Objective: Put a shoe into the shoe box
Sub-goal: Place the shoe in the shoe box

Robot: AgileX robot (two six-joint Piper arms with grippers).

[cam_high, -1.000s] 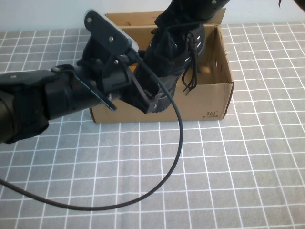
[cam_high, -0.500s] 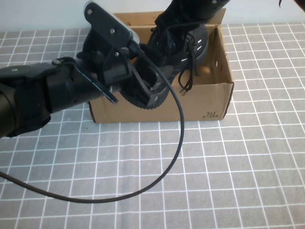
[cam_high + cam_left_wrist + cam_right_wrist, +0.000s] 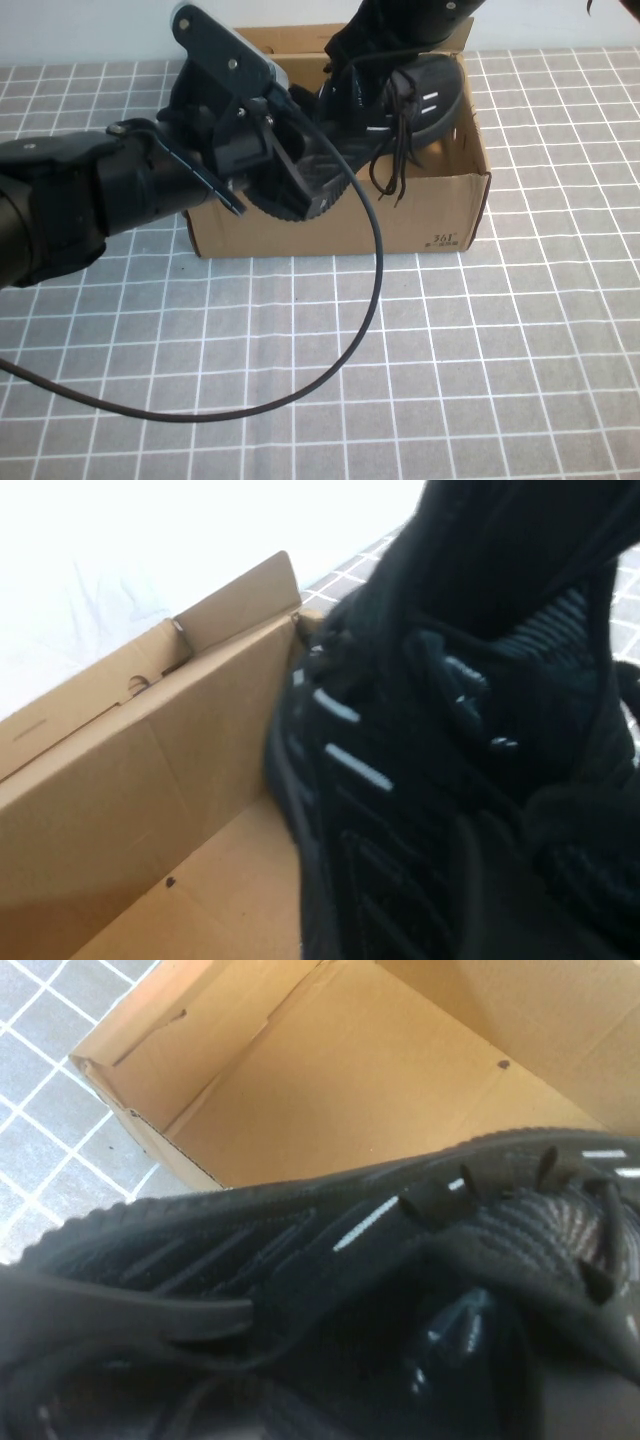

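Observation:
The black shoe (image 3: 405,100) hangs tilted over the open brown shoe box (image 3: 440,215), its toe toward the box's right wall and its laces (image 3: 395,170) dangling over the box's front wall. My right gripper (image 3: 385,45) comes down from the far side and is shut on the shoe at its collar. My left gripper (image 3: 305,190) presses against the ribbed sole at the heel end, over the box's front wall. The left wrist view is filled by the shoe (image 3: 430,780) beside the box's inner wall (image 3: 150,780). In the right wrist view the shoe (image 3: 300,1260) hangs above the box floor (image 3: 350,1080).
The box stands at the far middle of a grey grid-patterned cloth (image 3: 520,380). My left arm's black cable (image 3: 372,300) loops across the cloth in front of the box. The lid flap (image 3: 290,40) stands up behind the box.
The shoe has swung from nearly upright to flatter, its toe moving toward the box's right wall. My left gripper has shifted slightly up and back along the heel sole.

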